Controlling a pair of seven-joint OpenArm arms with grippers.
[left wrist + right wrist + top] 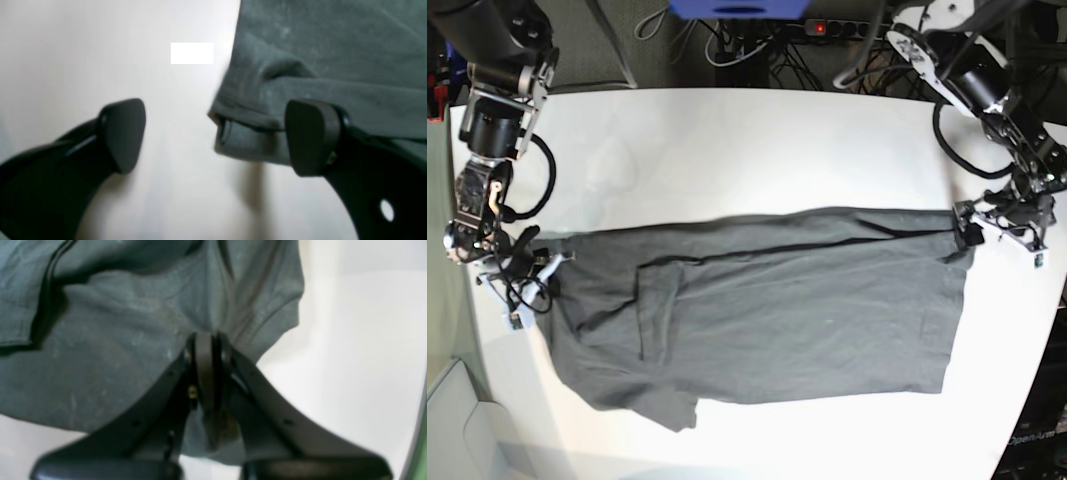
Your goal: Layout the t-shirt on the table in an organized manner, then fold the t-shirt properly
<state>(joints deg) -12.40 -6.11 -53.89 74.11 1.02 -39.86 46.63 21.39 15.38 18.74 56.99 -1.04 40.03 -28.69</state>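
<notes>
The dark grey t-shirt lies spread lengthwise across the white table, with wrinkles and a folded flap near its left end. My left gripper is open and wide. A hemmed corner of the t-shirt lies between its fingers, close to the right pad. In the base view this gripper sits at the shirt's upper right corner. My right gripper is shut, pinching an edge of the t-shirt. In the base view it is at the shirt's left end.
Black cables and a blue object show at the top of the base view. The table's rim shows at the right of the right wrist view, close to that gripper. Bare white tabletop lies left of the shirt corner.
</notes>
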